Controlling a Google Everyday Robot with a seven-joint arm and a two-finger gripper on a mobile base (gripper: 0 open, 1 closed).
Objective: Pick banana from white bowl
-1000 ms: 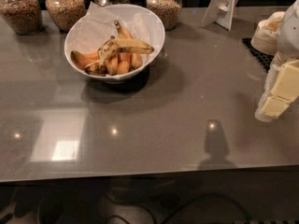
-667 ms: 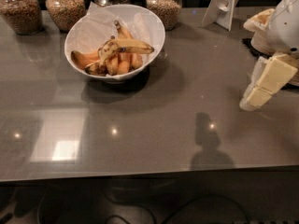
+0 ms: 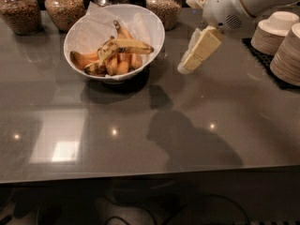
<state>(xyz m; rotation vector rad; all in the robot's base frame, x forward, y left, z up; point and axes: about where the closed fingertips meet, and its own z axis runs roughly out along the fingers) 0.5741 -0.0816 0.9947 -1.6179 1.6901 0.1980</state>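
The white bowl [image 3: 89,29] stands on the grey counter at the upper left, lined with crumpled white paper, on a dark base. The long yellow banana [image 3: 127,45] with black blotches lies across the top of several shorter orange-toned bananas [image 3: 117,63] inside it. My gripper [image 3: 187,65] hangs above the counter to the right of the bowl, at about the bowl's height, with its cream fingers [image 3: 201,48] pointing down and left. It holds nothing and is apart from the bowl.
Several glass jars of grain [image 3: 64,6] line the back edge behind the bowl. Stacks of small tan bowls [image 3: 279,32] stand on a dark mat at the right. The counter's front edge [image 3: 150,172] runs across the bottom.
The gripper has moved left from the right edge to just beside the bowl. The view has not shifted, and the bowl sits in the same place, but the tan bowl stacks have come into view.
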